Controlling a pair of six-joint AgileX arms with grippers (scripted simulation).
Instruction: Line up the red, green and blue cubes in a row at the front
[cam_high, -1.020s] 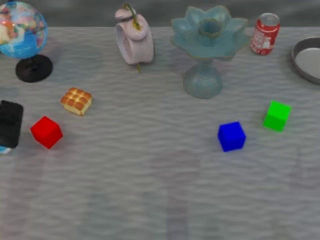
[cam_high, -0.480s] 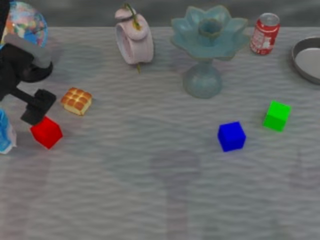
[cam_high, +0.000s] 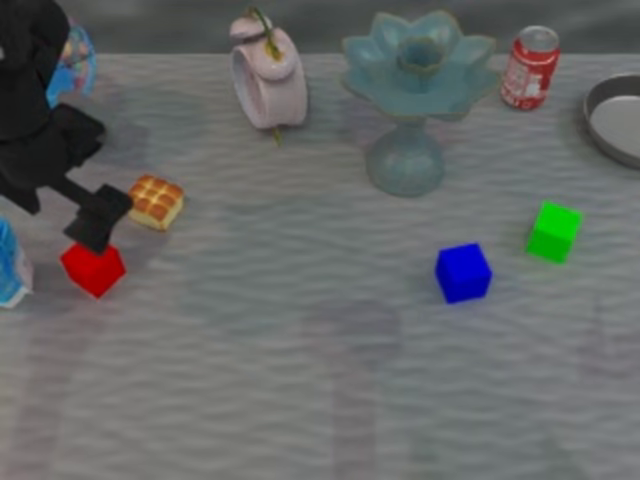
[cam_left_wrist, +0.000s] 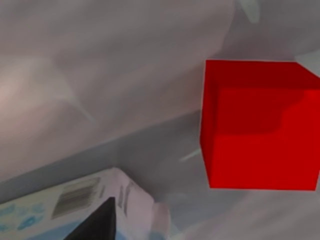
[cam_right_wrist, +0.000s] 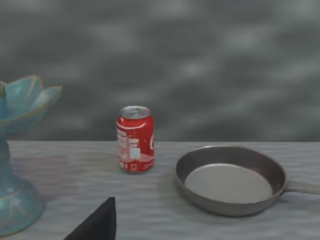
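The red cube (cam_high: 93, 268) lies near the table's left edge and fills much of the left wrist view (cam_left_wrist: 260, 125). My left gripper (cam_high: 93, 232) hangs open just behind and above it, not touching. One dark fingertip (cam_left_wrist: 100, 222) shows in the left wrist view. The blue cube (cam_high: 463, 272) sits right of centre. The green cube (cam_high: 554, 231) lies a little farther right and back. My right arm is out of the top view. Its wrist view shows one dark fingertip (cam_right_wrist: 102, 220) set wide, with nothing held.
A tan bread-like block (cam_high: 154, 202) lies just right of the left gripper. A blue-white box (cam_high: 8, 265) sits at the left edge. Along the back stand a globe (cam_high: 72, 50), pink clock (cam_high: 268, 75), teal lotus stand (cam_high: 415, 100), red can (cam_high: 530, 67) and pan (cam_high: 612, 112).
My left arm has swung in from the left edge and brought its gripper close over the red cube. None of the three cubes has moved.
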